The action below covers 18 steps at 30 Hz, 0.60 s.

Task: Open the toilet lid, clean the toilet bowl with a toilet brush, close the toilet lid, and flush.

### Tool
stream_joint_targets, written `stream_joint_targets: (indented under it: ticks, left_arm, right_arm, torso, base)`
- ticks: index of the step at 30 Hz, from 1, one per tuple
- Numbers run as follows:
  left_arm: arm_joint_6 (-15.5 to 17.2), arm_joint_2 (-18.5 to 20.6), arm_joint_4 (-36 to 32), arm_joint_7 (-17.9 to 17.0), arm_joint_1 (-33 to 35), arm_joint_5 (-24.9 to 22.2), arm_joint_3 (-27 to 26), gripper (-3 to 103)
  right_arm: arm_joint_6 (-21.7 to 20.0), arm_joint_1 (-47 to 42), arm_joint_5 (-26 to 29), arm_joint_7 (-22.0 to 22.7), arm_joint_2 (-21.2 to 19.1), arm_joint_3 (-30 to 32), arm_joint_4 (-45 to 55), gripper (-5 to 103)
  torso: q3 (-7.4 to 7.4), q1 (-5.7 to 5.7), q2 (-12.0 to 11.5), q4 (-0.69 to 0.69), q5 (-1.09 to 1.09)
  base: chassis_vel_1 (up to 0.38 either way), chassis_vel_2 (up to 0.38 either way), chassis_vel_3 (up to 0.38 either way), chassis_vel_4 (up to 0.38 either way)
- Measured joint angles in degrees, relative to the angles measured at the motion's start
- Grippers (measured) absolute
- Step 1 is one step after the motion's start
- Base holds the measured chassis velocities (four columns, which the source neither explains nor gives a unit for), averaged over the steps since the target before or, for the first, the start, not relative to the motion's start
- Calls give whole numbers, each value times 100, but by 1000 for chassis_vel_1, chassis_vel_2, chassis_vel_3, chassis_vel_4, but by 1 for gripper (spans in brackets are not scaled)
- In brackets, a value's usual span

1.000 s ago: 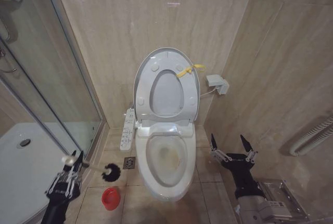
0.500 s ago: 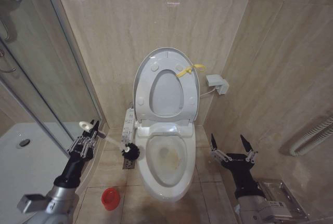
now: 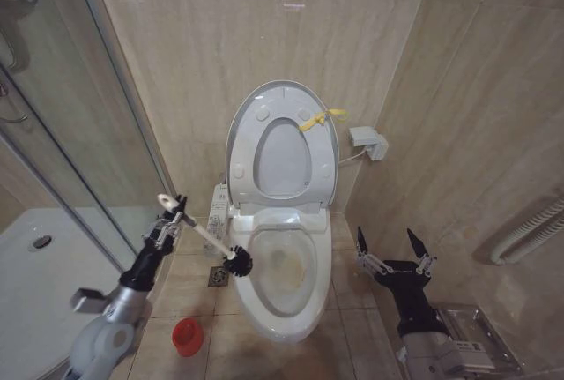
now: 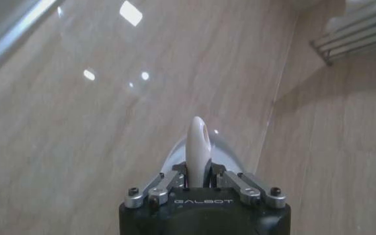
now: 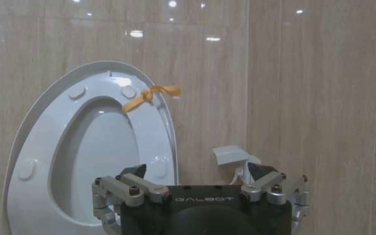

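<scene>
Left gripper (image 3: 173,215) — clamped on the toilet brush (image 3: 210,242) — has swung from lower left to the toilet bowl (image 3: 284,267) rim, scrubbing imminent; right gripper (image 3: 394,250) spread, idle.

— Is the way into the white ceramic toilet bowl (image 3: 284,267) clear?
— Yes, my view shows its mouth open; the glossy white oval toilet lid (image 3: 282,145) stands raised against the tiled wall.
— Obstacles?
— The glass shower partition (image 3: 84,115) hems my left side.
</scene>
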Motion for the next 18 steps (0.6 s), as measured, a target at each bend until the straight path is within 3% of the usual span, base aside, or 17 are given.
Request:
stream_joint_targets:
  ticks: [11, 18]
  left_arm:
    - [1, -65, 1052, 269, -1011, 7, 860, 22]
    - [-108, -283, 1919, 347, -1861, 256, 1538, 22]
  right_arm:
    - [0, 0, 0, 1, 0, 0, 0, 100]
    - [0, 0, 0, 0, 0, 0, 0, 100]
  torso:
    - [0, 0, 0, 1, 1]
    - [0, 0, 0, 2, 2]
  base:
    - [0, 0, 0, 0]
    - [0, 0, 0, 0]
